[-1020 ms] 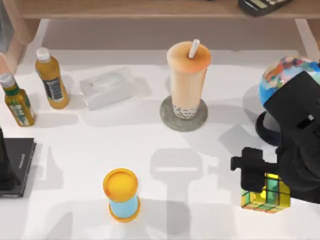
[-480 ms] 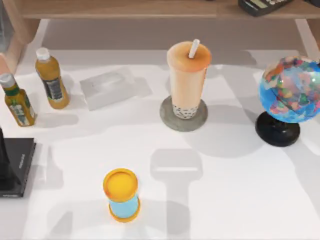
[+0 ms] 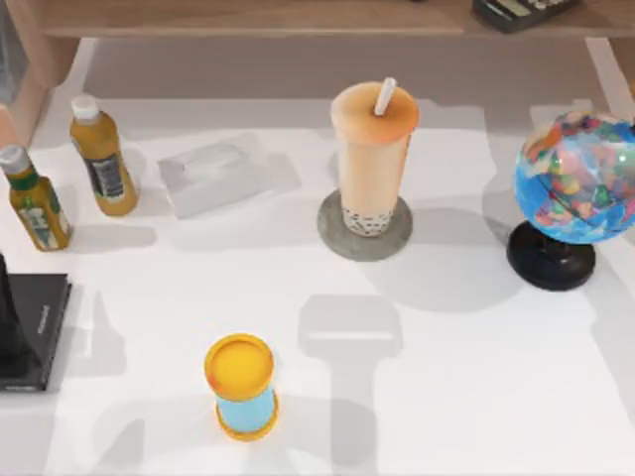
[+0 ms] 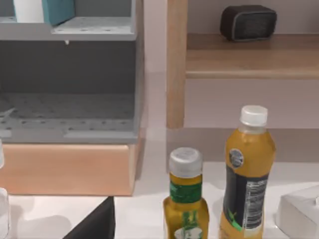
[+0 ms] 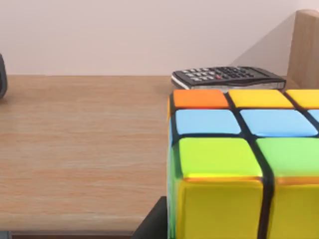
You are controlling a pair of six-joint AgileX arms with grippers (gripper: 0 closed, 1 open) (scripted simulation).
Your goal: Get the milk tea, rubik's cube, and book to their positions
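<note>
While the milk tea [image 3: 374, 159] stands on its coaster [image 3: 337, 238], the rubik's cube [image 5: 239, 164] sits close before the right wrist camera over a wooden shelf [image 5: 79, 149]; finger state cannot be told.

rubik's cube [image 5: 239, 164] close-up, perhaps held, wooden shelf [image 5: 84, 149]

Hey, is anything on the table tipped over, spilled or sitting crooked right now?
Nothing stands out. The milk tea stands upright on its coaster, both bottles and the globe are upright, and no spill shows. The tissue pack lies angled, nothing more.
</note>
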